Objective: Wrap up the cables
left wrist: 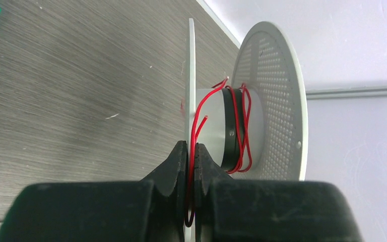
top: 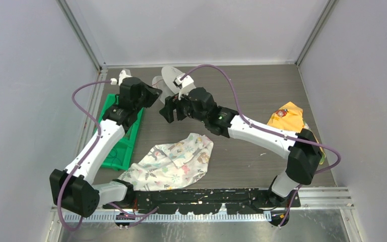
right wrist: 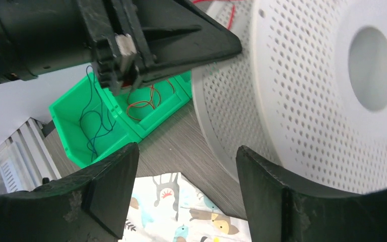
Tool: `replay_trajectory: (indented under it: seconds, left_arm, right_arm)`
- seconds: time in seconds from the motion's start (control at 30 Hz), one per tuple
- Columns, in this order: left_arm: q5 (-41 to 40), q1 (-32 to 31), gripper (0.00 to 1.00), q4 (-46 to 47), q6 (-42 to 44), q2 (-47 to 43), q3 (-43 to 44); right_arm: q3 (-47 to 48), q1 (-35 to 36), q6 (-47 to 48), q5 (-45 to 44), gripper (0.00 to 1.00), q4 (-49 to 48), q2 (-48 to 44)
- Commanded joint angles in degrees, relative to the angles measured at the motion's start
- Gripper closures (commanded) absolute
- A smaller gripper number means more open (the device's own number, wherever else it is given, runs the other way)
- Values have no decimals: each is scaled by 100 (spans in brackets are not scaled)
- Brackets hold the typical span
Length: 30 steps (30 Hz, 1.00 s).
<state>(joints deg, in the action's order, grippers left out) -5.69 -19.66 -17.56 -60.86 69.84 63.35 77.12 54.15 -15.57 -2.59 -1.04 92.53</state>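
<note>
Wire (left wrist: 238, 126): red and thread-thin, lying in a few loose turns around the hub of a white spool (left wrist: 277, 101). One end is sticking up free and one strand is running down beside the near disc.
Spool: being held on edge at the far middle of the table (top: 262, 91), likely so the hub is facing sideways for winding.
Left gripper (left wrist: 190, 151): fingers pressing together on the near disc's rim, bracing the spool. The strand is dropping into the same gap; I cannot tell whether it is clamped too.
Right gripper (right wrist: 186, 156): fingers spreading wide, carrying nothing, facing the perforated far disc, with the wire sitting behind that disc.
Green bin (right wrist: 75, 146): sitting at left, holding other thin wires (right wrist: 93, 118), blue and red.
Cloth (top: 174, 161): lying near the arm bases.
</note>
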Motion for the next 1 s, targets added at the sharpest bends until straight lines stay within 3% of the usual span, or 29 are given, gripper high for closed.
replay_trajectory:
  seconds: [0.0, 0.27, 0.5, 0.6, 0.7, 0.8, 0.9, 0.97]
  left_arm:
    - [-239, -31, 99, 696, -291, -462, 32]
    - [-89, -14, 99, 669, -405, -325, 78]
    - [194, 24, 100, 671, 302, -247, 597]
    - [129, 87, 99, 387, 427, -187, 951]
    - [276, 286, 99, 45, 256, -50, 1309]
    - [539, 449, 100, -52, -34, 68, 1549]
    - [1086, 568, 99, -36, -267, 176, 1812]
    - [1367, 586, 99, -19, -276, 239, 1977]
  right_arm:
    - [-74, -109, -191, -483, 22, -143, -369]
    - [-187, -120, -206, -373, 20, -74, -832]
    - [-746, -118, 33, -390, 20, -143, -2027]
    - [-1167, -128, 331, -959, 19, -360, -2697]
    - [-1602, -260, 472, -1851, 12, -533, -3126]
    - [-1991, -986, -341, -2362, 4, -513, -3273]
    - [-2234, -2575, -2318, -957, 4, -104, -3056]
    - [-2559, -3538, -3622, 242, 7, -620, -2776]
